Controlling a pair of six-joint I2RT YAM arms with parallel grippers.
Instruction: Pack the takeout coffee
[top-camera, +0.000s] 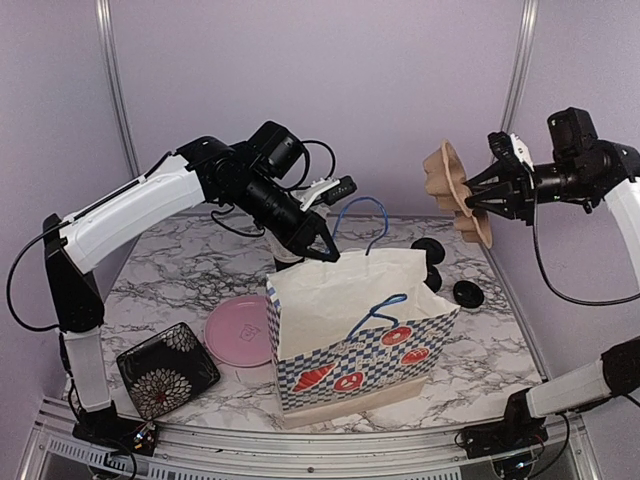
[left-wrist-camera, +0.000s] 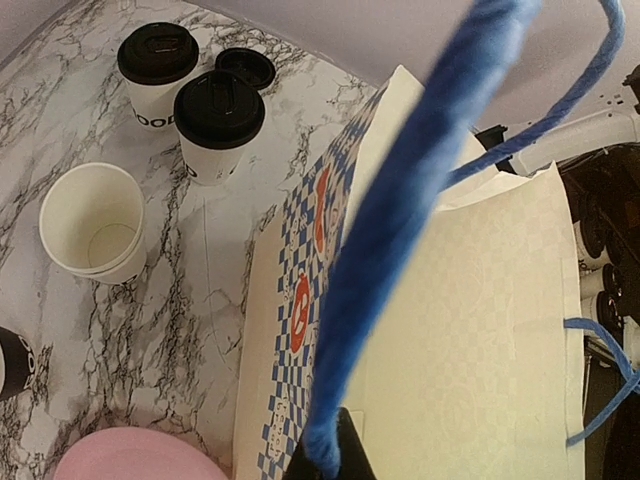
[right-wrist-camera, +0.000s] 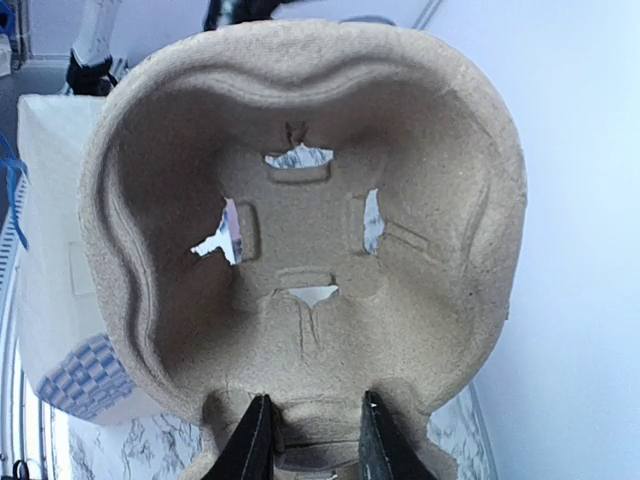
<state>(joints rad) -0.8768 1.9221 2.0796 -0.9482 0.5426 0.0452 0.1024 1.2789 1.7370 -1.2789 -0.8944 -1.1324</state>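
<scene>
Left pincer (top-camera: 327, 252) is clamped shut on one blue rope handle (left-wrist-camera: 400, 220) of the paper bag (top-camera: 340, 365), drawing that side up so the mouth stands open. The right pincer (top-camera: 480, 197) pinches the middle of a moulded pulp cup carrier (right-wrist-camera: 420, 200), which hangs in the air well above and to the right of the bag, tilted on its side with its pockets empty.

The step in hand looks like readying the bag and bringing the carrier to it; no coffee is packed yet. The next move probably calls for turning the carrier level and lowering it through the open mouth without catching the paper walls or the other handle, while the left arm holds the bag steady.

Two lidded cups (left-wrist-camera: 218, 130) stand touching on the worktop (left-wrist-camera: 130, 340), toward the back by the bag's right end, away from the left pincer and nearer to beneath the right one. Near them are an open, lidless cup (left-wrist-camera: 95, 215) and a loose lid (left-wrist-camera: 246, 68).
</scene>
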